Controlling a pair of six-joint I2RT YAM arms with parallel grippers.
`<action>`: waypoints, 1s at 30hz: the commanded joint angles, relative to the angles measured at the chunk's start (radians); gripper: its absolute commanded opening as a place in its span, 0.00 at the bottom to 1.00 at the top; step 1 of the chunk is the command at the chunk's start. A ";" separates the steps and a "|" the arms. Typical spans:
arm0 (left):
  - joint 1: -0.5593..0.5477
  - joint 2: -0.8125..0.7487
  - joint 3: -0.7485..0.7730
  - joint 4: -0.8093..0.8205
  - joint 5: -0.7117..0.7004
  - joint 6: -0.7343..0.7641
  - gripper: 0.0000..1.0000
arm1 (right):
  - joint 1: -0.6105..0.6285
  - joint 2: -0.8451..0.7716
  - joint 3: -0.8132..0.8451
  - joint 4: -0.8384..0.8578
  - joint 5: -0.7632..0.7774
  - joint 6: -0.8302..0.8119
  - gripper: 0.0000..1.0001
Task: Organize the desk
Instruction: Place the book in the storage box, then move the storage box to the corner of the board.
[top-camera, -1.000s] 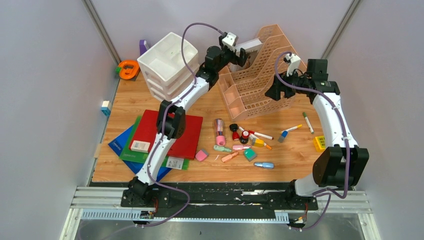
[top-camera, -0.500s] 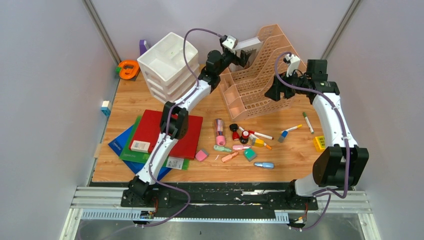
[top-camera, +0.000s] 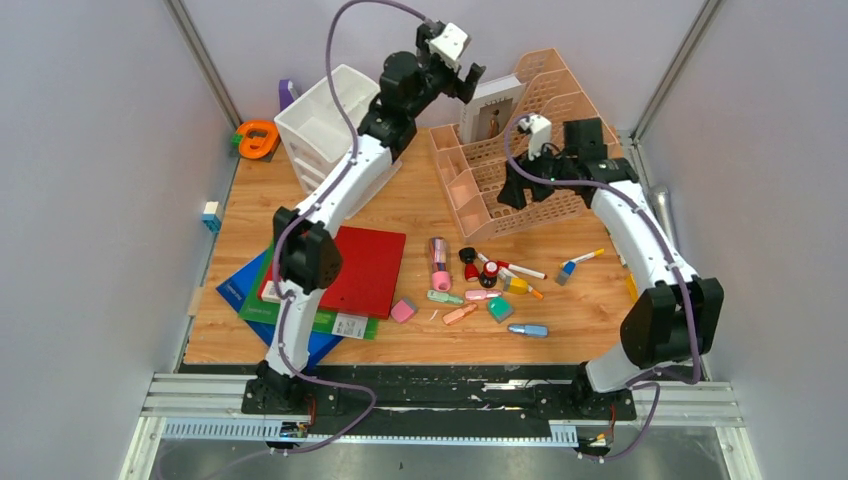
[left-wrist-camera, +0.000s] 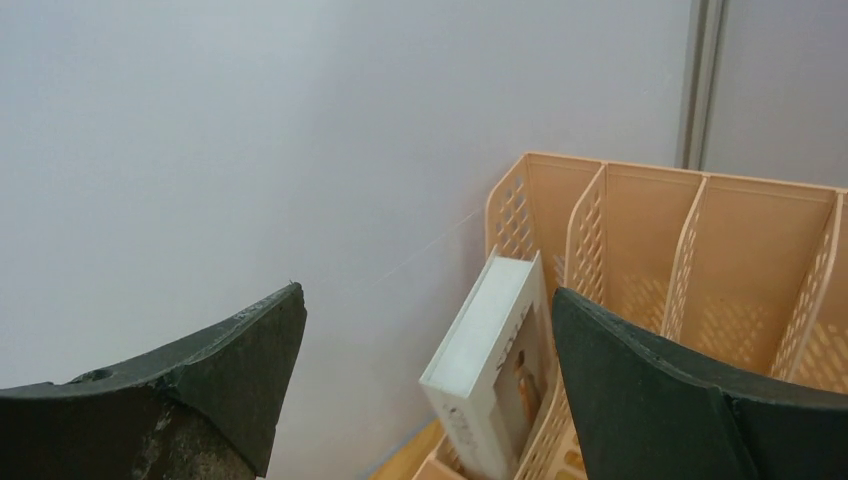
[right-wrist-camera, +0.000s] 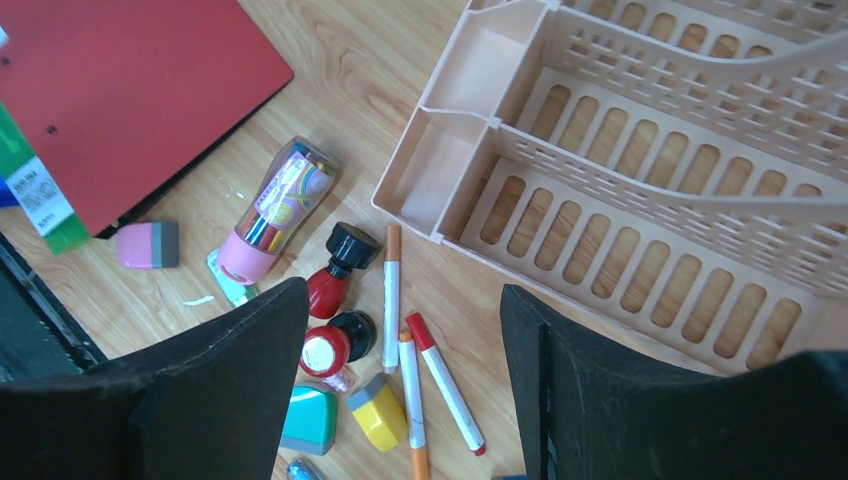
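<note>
Wood-grain planks made up the worktop (top-camera: 585, 305), which lay well below both pairs of fingers. The left fingers (top-camera: 468, 82) were spread wide and held nothing. They were raised high near the back wall, over the far edge of the worktop, just above a white book (top-camera: 490, 118) that leaned in the end slot of a peach file rack (top-camera: 560, 100). The right fingers (top-camera: 513, 188) were parted and empty too, hanging over the rack's near corner. Between them, the right wrist view showed the worktop strewn with markers (right-wrist-camera: 447, 388), a clear tube of coloured pens (right-wrist-camera: 275, 210) and a pink eraser (right-wrist-camera: 148, 245). A red folder (top-camera: 370, 265) lay on the near left of the worktop, and a white drawer unit (top-camera: 320, 115) stood at the far left, beside the left arm.
</note>
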 joint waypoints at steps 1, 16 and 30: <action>0.002 -0.210 -0.115 -0.333 -0.094 0.156 1.00 | 0.104 0.065 0.041 0.046 0.169 -0.020 0.70; 0.105 -0.812 -0.750 -0.747 -0.187 0.187 1.00 | 0.182 0.382 0.149 0.026 0.340 -0.011 0.39; 0.129 -0.982 -1.003 -0.845 -0.186 0.277 1.00 | 0.143 0.394 0.159 -0.081 0.408 -0.295 0.05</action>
